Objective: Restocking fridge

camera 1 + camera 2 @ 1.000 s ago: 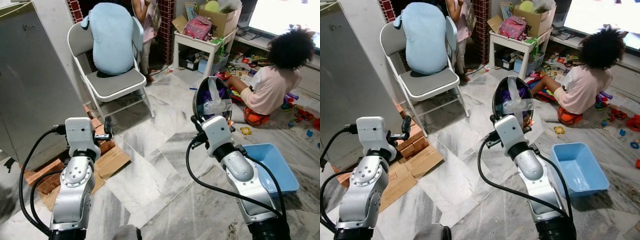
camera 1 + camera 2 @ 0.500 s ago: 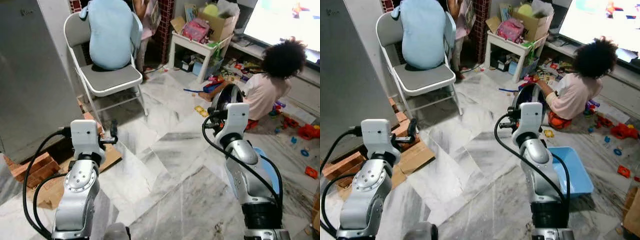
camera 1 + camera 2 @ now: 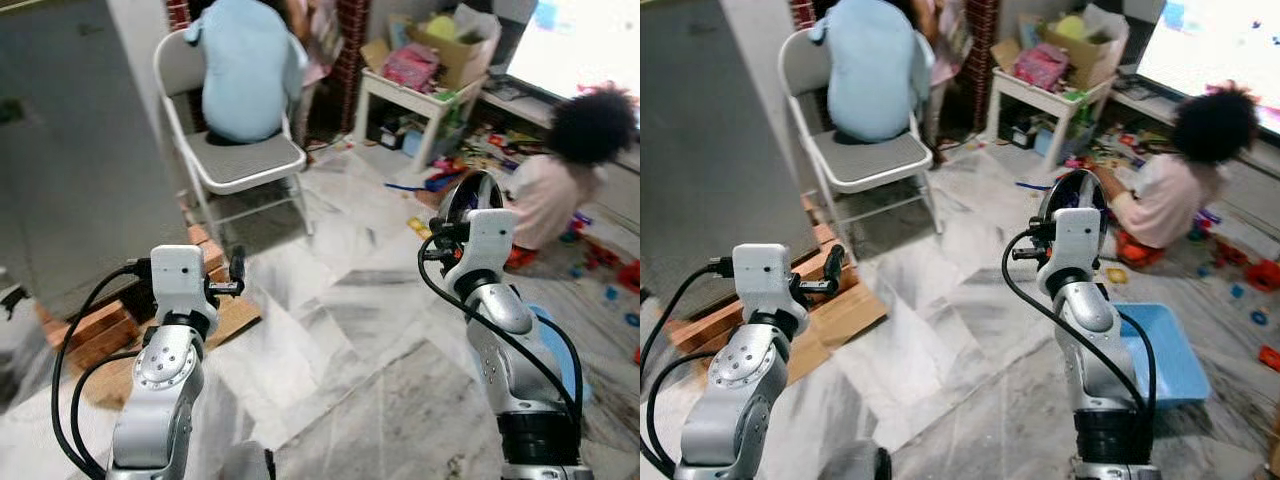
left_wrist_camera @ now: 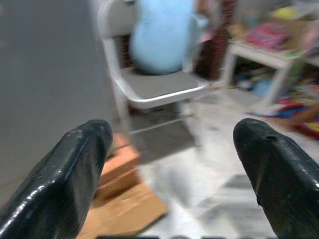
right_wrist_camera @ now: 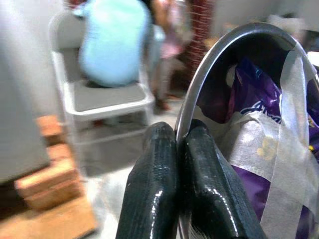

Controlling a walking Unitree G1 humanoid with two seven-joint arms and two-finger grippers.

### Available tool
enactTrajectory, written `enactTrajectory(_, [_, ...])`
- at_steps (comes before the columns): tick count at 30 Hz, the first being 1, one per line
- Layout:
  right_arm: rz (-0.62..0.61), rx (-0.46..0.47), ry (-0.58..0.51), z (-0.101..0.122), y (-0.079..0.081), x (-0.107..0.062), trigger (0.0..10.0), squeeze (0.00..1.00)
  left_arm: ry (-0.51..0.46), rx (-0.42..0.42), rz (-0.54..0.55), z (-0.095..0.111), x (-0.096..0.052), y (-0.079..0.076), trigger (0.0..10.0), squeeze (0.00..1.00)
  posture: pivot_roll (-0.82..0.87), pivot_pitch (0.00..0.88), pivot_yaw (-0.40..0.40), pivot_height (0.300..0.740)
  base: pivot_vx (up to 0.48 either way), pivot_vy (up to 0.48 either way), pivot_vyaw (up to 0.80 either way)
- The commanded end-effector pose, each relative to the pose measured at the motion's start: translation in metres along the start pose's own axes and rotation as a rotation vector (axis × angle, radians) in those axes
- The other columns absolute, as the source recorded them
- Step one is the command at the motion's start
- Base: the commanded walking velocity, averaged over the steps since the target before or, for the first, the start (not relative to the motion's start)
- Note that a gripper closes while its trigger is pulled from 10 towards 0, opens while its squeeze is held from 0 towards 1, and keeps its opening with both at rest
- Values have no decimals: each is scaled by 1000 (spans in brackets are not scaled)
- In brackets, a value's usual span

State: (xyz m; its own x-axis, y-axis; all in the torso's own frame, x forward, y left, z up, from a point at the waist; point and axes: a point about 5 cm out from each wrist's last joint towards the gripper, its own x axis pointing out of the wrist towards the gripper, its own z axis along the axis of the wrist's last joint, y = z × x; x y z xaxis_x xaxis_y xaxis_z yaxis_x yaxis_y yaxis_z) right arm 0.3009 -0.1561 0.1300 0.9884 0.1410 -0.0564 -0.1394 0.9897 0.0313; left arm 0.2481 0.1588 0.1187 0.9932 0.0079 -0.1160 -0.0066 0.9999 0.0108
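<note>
Since the earlier frame your camera has swung, sliding the chair (image 3: 240,150) slightly to the right. Your left gripper (image 4: 182,164) gapes wide, empty. Your right gripper (image 5: 180,191) is pinched on the steel bowl's (image 5: 234,55) rim at 1 o'clock, bowl on edge, taped purple packet (image 5: 269,149) inside.

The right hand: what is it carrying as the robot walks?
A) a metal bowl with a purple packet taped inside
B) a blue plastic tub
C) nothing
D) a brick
A: the right hand has its fingers pinched shut on the rim of a metal bowl, and a purple packet sits inside under strips of clear tape.
</note>
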Motion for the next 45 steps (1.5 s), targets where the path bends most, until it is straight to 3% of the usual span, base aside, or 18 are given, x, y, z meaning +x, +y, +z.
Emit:
enactTrajectory(1, [3,-12,-35,9,-2,0,10000,0,0,-5,-9,3,0,-4,10000,0,49,0,-40,740,0,480,800])
enactTrajectory(20, [-5,5,-29,6,-1,1,10000,0,9,-24,-84,5,3,-6,10000,0,56,0,-38,740,0,477,147])
enactTrajectory(25, [-27,-3,-90,15,-6,3,10000,0,-70,19,-109,12,3,-6,10000,0,56,0,-31,740,0,480,0])
enactTrajectory(28, [-68,-35,-112,16,-12,0,10000,0,-121,88,-71,10,2,2,10000,0,55,0,-29,740,0,480,0])
enactTrajectory(34, [-107,-49,-89,7,-18,-7,10000,0,-106,105,3,-3,-2,22,10000,0,52,0,-26,740,0,480,0])
enactTrajectory(45, [-106,-68,-108,10,-16,-3,10000,0,-96,60,-48,-5,3,19,10000,0,52,0,-31,740,0,480,0])
